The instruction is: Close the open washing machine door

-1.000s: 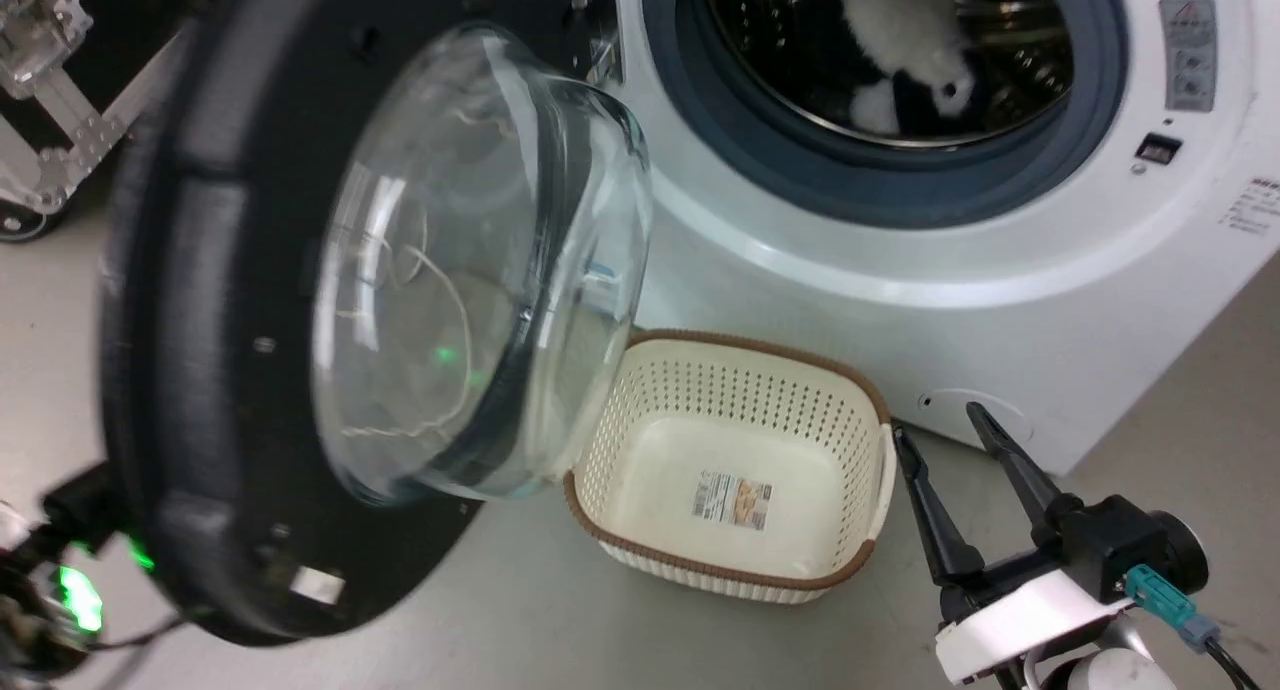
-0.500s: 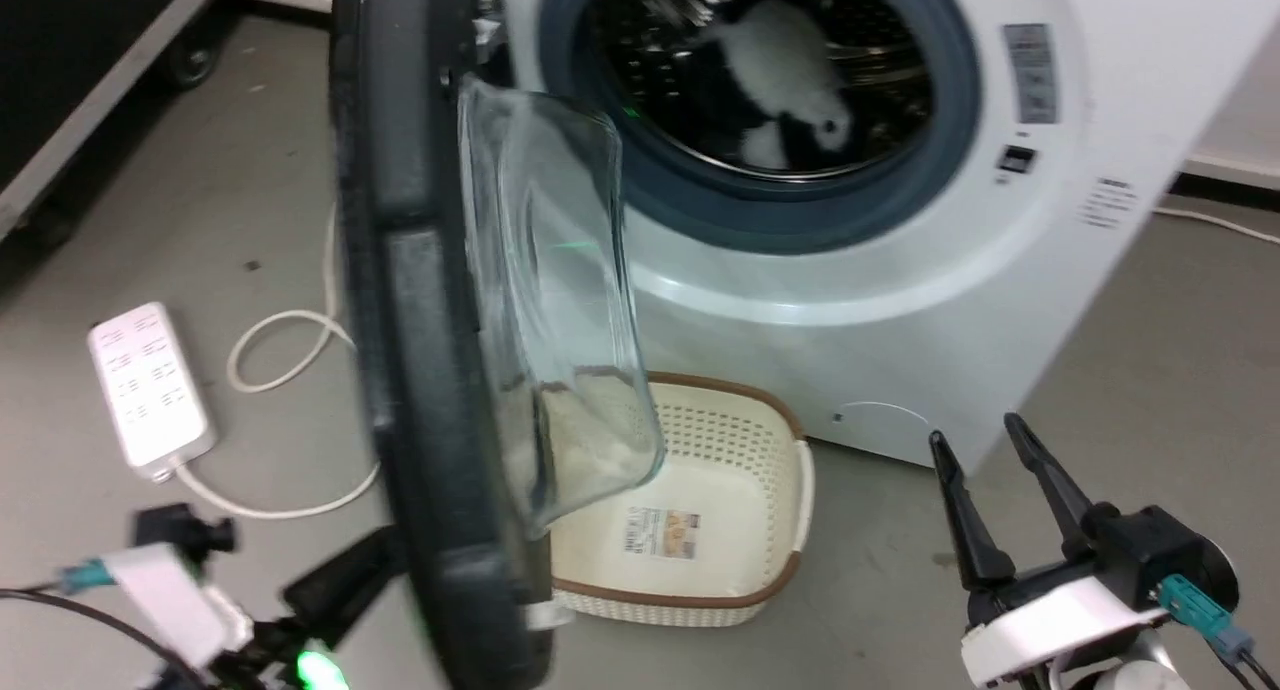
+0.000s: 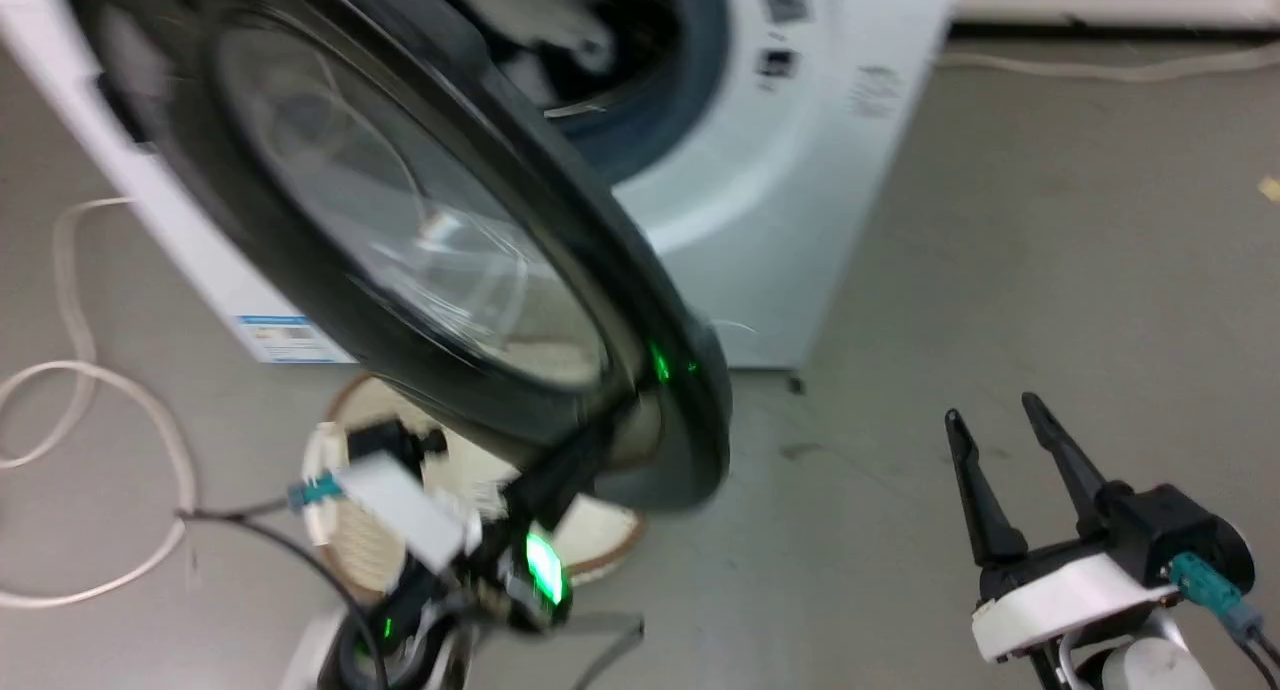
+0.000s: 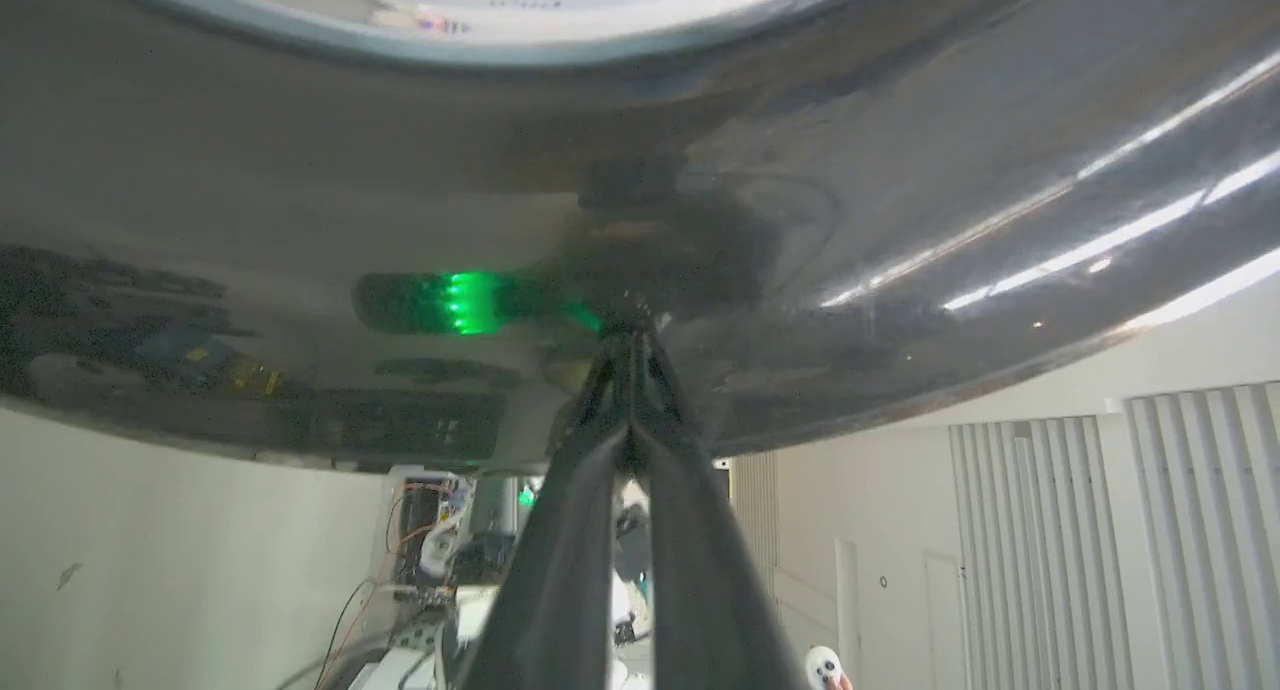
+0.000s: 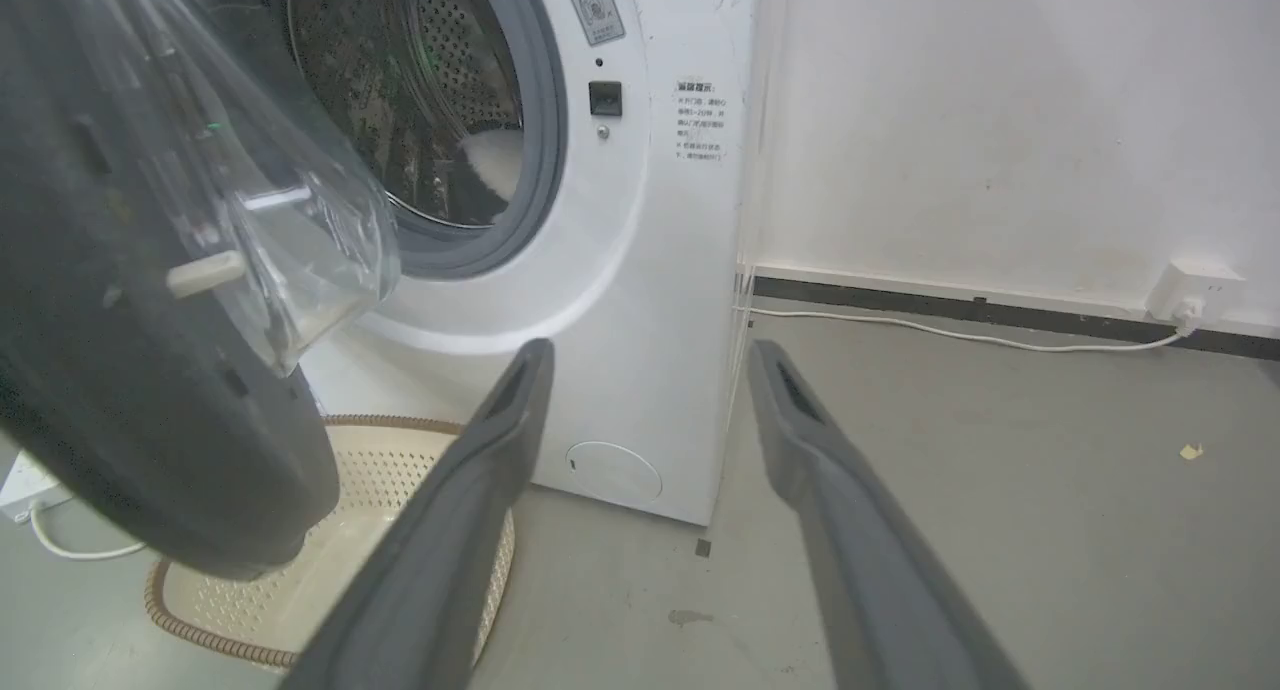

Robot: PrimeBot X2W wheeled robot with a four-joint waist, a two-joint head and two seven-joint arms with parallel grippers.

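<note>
Half a second on, the washing machine door [image 3: 400, 230] has swung further closed, left claw [image 4: 630, 335] pinched together against its rim, right claw [image 3: 992, 412] spread empty.

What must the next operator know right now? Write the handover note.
The left claw is shut, its tips against the glossy outer face of the door, near the rim.
The right claw is open and holds nothing, over the floor to the right of the washer.
The door is partway open, angled over the basket; the drum mouth is uncovered.
Done: the left claw is placed to push.
Left: push the door shut until it latches; probably keep the right claw clear.
</note>
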